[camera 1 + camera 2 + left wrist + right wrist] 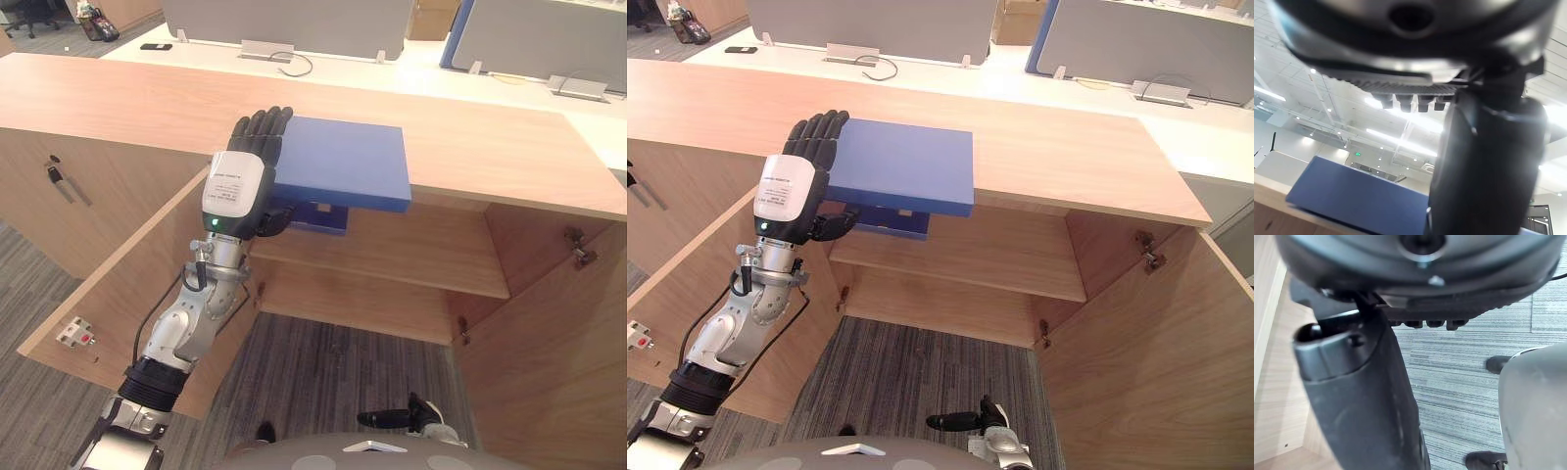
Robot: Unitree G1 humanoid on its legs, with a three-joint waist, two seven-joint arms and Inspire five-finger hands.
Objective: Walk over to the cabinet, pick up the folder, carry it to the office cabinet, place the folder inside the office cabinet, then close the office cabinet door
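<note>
The blue folder lies flat at the upper centre of the frame on the wooden top of the cabinet, its near edge jutting out over the open front. The left hand, just left of centre, is open at the folder's left edge. Both cabinet doors, the left door and the right door, stand swung out over the grey carpet. The right hand hangs low at the bottom centre, and it is open.
</note>
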